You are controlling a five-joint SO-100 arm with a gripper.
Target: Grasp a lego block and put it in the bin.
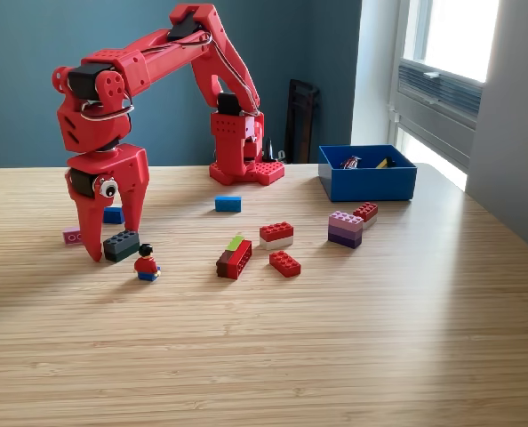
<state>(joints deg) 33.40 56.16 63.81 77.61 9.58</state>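
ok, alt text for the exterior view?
A red robot arm lowers its open gripper by a dark lego block on a wooden table. More blocks and a minifigure lie scattered nearby; a blue bin sits at the view's right.
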